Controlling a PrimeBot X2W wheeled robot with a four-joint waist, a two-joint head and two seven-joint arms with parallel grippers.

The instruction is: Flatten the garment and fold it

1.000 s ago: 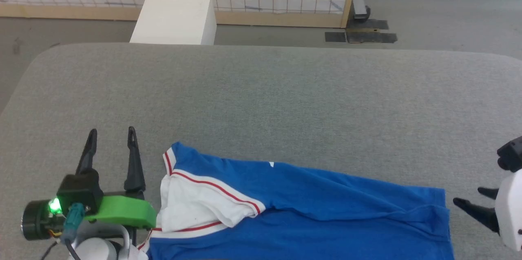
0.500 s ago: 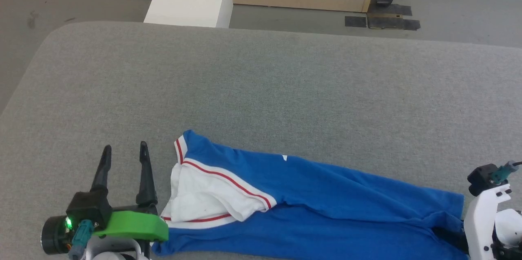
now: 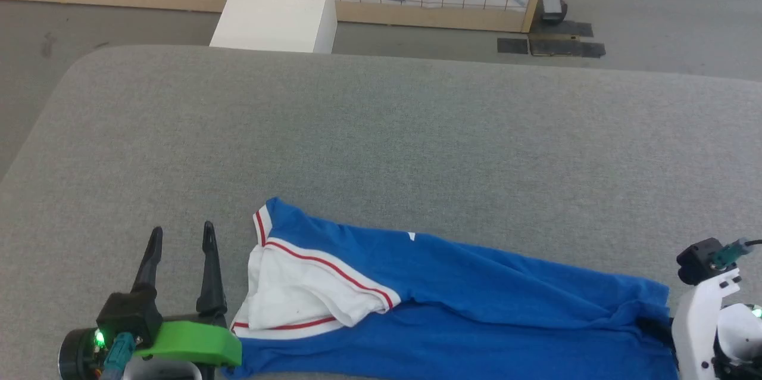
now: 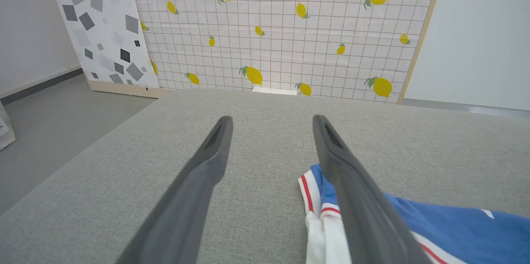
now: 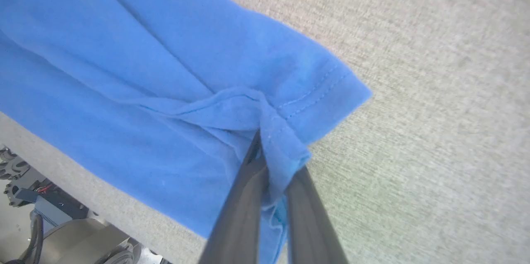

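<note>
— One change, and it is on the right: the right claw [image 5: 275, 160] has shut on the shirt [image 3: 476, 308]. A second back it stood spread, just off the hem end, touching nothing.

— What has it got, exactly?

— A bunched fold of blue at the hem [image 5: 327, 86] corner. In the right wrist view the cloth is pinched between the two fingers and puckers toward them.

— And the left claw [image 3: 181, 231]?

— Same as before: fingers wide apart, nothing between them, just beside the white sleeve [image 3: 292, 296]. Whether its inner finger brushes the cloth I cannot tell.

— Has the shirt itself moved?

— Not that I can say. The head camera has shifted, so the whole picture has slid. The shirt looks to lie as it did: along the near edge of the table [image 3: 381, 130], a narrow rumpled band, sleeve end to the left, hem to the right, the body creased lengthwise.

— So where does that leave the job?

— Early, I'd judge. Nothing is flat and no fold is made. One end is now held, which gives something to pull against. The other end is loose, so a tug from the right alone would likely drag the whole shirt rather than spread it.

— Next, then?

— Probably the left claw takes the sleeve end and the two draw apart. The grip is on a wad, not a clean edge, so jersey that soft may slip or stay twisted.
</note>
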